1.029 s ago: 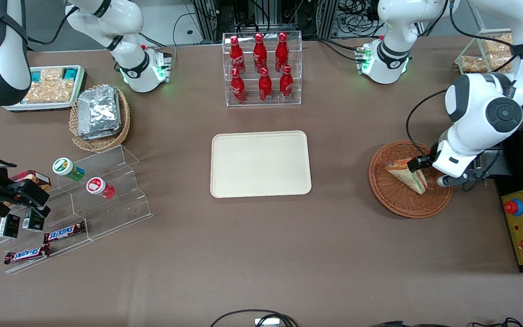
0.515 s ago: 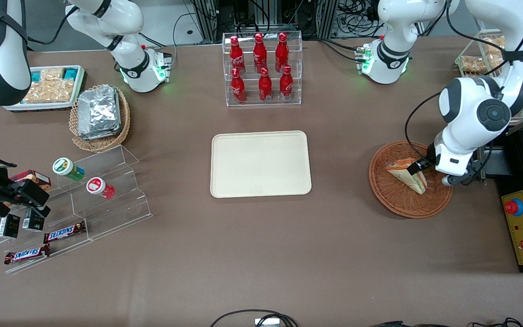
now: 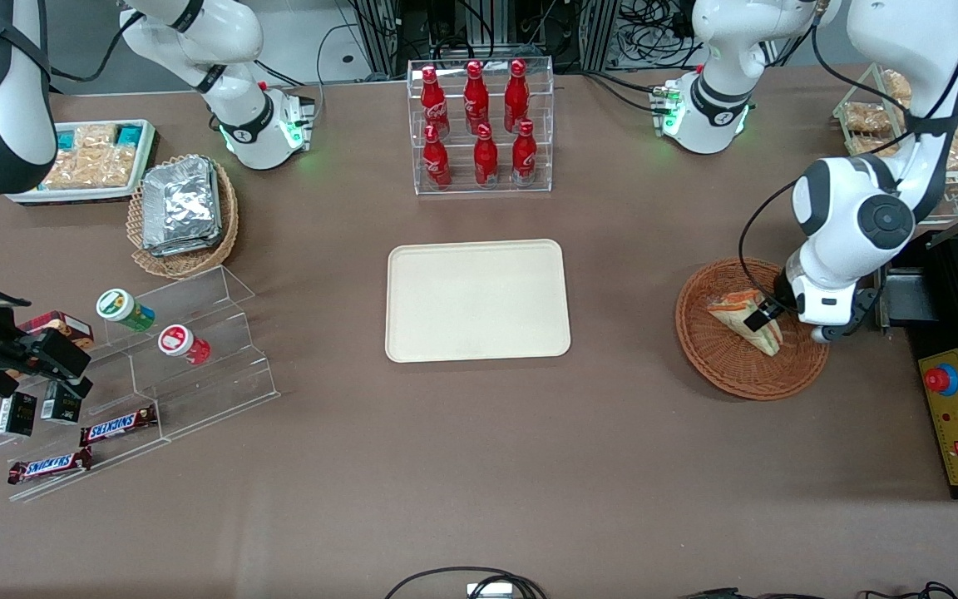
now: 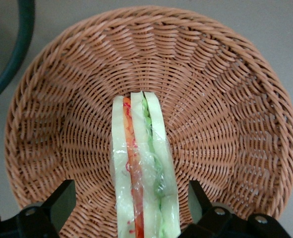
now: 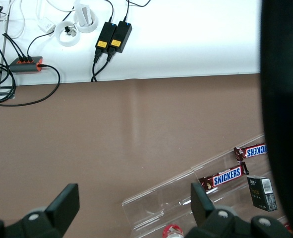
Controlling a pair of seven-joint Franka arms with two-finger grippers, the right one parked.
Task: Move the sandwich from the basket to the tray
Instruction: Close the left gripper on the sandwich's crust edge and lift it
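The sandwich (image 3: 743, 323) is a clear-wrapped wedge standing on edge in the reddish-brown wicker basket (image 3: 716, 366), toward the working arm's end of the table. In the left wrist view the sandwich (image 4: 142, 173) shows pale bread with orange, red and green filling, lying in the basket (image 4: 225, 94). My left gripper (image 3: 766, 314) is low over the basket, open, with one finger (image 4: 62, 201) on each side of the sandwich and a gap between fingers and bread. The beige tray (image 3: 477, 300) lies flat in the middle of the table, bare.
A clear rack of red bottles (image 3: 479, 125) stands farther from the front camera than the tray. A black control box with a red button (image 3: 957, 416) sits beside the basket. A tan basket of foil packets (image 3: 184, 212) and clear shelves with snacks (image 3: 138, 366) lie toward the parked arm's end.
The left arm has lowered and turned its gripper over the sandwich, its fingers now straddling the wedge. The sandwich and basket have not moved.
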